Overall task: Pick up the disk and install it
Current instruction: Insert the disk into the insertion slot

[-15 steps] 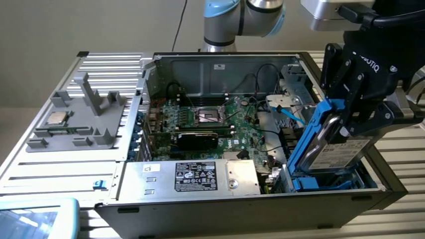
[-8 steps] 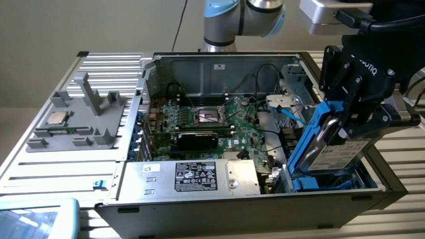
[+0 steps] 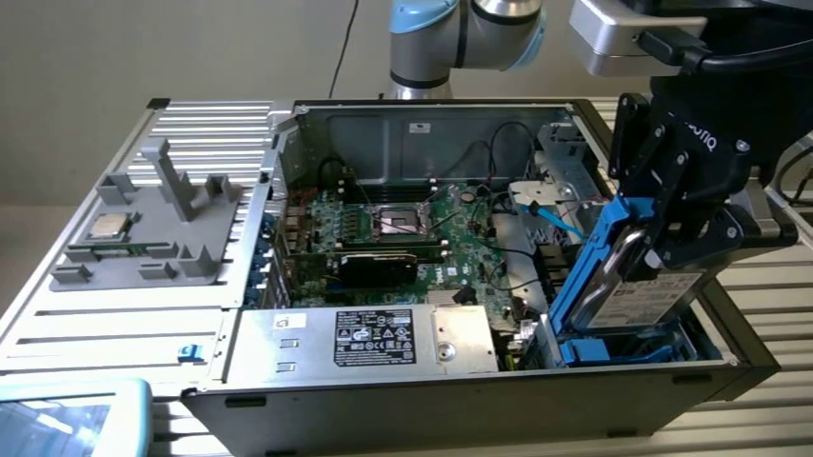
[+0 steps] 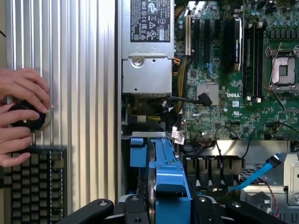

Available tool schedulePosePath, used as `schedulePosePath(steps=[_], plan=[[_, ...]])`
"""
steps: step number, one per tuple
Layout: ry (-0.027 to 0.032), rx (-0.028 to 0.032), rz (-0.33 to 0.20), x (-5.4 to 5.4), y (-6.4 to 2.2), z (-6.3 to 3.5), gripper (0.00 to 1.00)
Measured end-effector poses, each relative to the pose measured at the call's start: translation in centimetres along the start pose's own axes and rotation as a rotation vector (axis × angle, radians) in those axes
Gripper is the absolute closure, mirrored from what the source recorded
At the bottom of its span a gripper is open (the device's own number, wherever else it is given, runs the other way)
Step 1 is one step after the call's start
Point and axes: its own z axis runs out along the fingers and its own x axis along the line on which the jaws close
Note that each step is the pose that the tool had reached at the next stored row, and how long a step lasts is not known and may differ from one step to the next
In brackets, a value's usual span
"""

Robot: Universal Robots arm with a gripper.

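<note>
One black gripper (image 3: 661, 249), jaws clamped on the one blue-framed disk (image 3: 635, 300), holds it on edge and tilted over the near corner, at the exterior view's right, of one open computer case (image 3: 445, 392), beside one power-supply box (image 3: 368, 338).

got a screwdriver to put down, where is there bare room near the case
Free: the ribbed table, bordered by the grey tray and the power supply. Crowded: the exterior view's right, where the tool holds the disk among cables.
</note>
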Motion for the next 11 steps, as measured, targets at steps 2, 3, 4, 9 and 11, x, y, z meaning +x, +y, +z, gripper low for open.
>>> schedulePosePath(steps=[2, 3, 4, 9, 11], plan=[[-0.0001, 0.0, 0.0, 0.0, 0.0, 0.11, 0.63], [-0.0001, 0.0, 0.0, 0.0, 0.0, 0.17, 0.63], [0.0, 0.0, 0.0, 0.0, 0.0, 0.23, 0.63], [-0.0001, 0.0, 0.0, 0.0, -0.02, 0.53, 0.63], [-0.0001, 0.0, 0.0, 0.0, -0.04, 0.65, 0.63]])
